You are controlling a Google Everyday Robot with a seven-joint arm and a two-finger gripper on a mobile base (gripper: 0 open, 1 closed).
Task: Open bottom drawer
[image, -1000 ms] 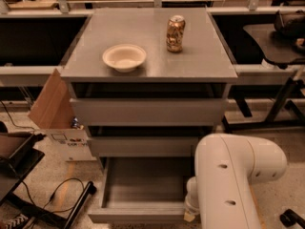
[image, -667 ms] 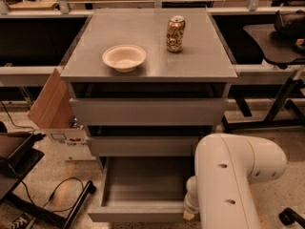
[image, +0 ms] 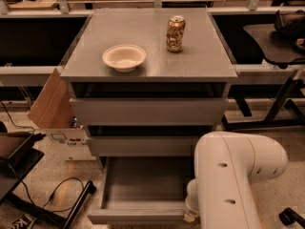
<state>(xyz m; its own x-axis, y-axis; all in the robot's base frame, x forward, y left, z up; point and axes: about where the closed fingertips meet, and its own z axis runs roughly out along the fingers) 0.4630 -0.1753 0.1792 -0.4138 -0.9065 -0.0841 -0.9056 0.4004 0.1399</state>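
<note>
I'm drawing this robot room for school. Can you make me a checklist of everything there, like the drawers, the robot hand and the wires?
Surface: grey cabinet top, holding two things.
Job's things: bottom drawer, open, nothing seen inside.
Clutter: white bowl and a dented can, upright, standing apart.
Grippers: gripper at the drawer's front right corner, mostly hidden by the white arm.
Cables: black cable on the floor, left.
Surroundings: cardboard box beside the cabinet.

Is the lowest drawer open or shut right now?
Open: the bottom drawer sticks out, its grey inside showing. The gripper is hidden under the white arm at its front right.
</note>
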